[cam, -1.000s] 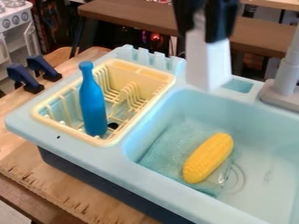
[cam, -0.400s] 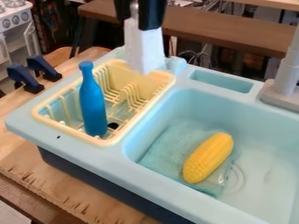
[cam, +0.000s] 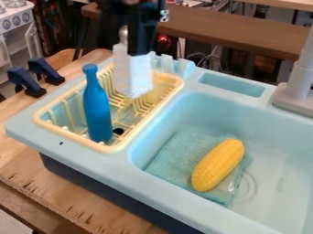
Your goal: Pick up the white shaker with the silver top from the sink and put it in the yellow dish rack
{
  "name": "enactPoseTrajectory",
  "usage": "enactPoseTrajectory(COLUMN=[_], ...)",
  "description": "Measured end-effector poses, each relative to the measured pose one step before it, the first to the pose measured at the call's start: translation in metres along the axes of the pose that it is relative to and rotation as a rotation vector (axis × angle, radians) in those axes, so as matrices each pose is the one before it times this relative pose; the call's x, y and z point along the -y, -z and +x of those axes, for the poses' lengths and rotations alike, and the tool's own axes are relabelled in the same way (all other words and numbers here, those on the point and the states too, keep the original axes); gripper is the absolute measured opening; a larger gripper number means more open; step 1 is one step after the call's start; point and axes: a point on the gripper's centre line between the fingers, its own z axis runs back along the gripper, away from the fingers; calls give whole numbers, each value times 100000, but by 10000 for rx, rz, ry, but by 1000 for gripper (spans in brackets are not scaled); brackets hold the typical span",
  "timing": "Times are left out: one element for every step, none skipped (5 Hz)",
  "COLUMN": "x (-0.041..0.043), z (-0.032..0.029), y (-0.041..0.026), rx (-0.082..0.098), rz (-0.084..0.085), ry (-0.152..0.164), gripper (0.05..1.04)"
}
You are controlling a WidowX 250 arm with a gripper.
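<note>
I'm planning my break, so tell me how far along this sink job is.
The blue bottle already stands in the yellow rack. In hand: a white object, gripped by the pincer over the rack. Left, probably: setting it down and letting go. The corn lies on the cloth in the basin; whether it should move, I cannot tell.

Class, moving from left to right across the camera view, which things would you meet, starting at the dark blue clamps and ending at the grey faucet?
Dark blue clamps, blue bottle, white object in the gripper, yellow corn, grey faucet.
</note>
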Motion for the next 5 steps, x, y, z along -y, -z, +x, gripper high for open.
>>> enactPoseTrajectory(x=[-1106, -554, 42, 206, 735], z=[-775, -576, -70, 335, 574], y=[1859, 1569, 695, 35, 946], rx=[-361, -327, -102, 107, -392], rz=[-338, -175, 10, 142, 107], ry=[-394, -183, 4, 127, 280], gripper=[619, 620, 619, 619, 619])
